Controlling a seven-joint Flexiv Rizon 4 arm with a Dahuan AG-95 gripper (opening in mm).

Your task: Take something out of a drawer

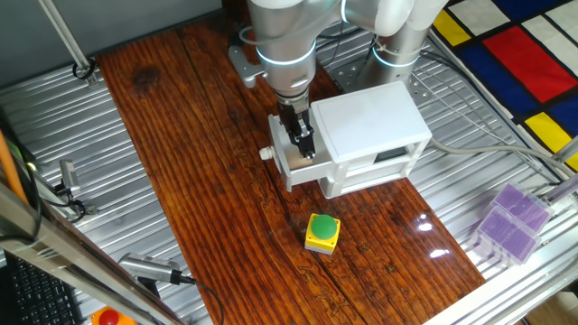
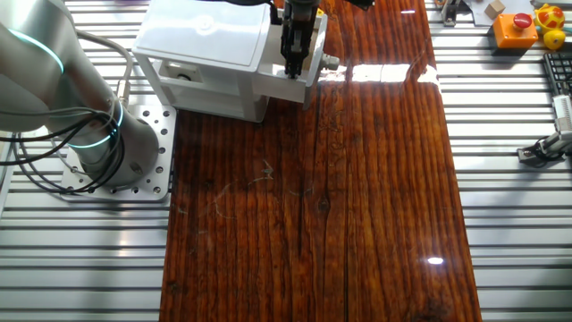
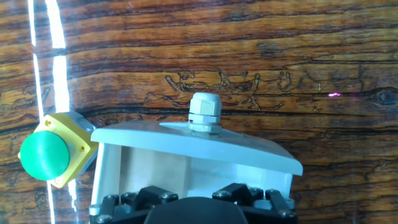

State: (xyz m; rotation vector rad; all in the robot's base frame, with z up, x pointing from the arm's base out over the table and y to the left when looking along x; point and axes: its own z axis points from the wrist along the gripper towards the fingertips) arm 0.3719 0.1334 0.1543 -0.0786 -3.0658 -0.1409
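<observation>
The upper white drawer (image 1: 287, 167) of the white cabinet (image 1: 370, 126) is pulled out toward the table's middle, and its round knob (image 1: 265, 153) points left. My gripper (image 1: 303, 147) reaches straight down into the open drawer, with the fingers far apart. The other fixed view shows the same: the gripper (image 2: 293, 61) is inside the drawer (image 2: 288, 85), behind the knob (image 2: 332, 63). The hand view shows the drawer's front wall (image 3: 186, 140) and knob (image 3: 204, 111) from above. The fingertips are out of sight. The tan cube is at the top right of the other fixed view.
A yellow box with a green button (image 1: 322, 232) sits on the wood in front of the drawer and also shows in the hand view (image 3: 43, 155). Purple boxes (image 1: 510, 221) lie at the right edge. The arm's base (image 2: 107, 143) stands behind the cabinet.
</observation>
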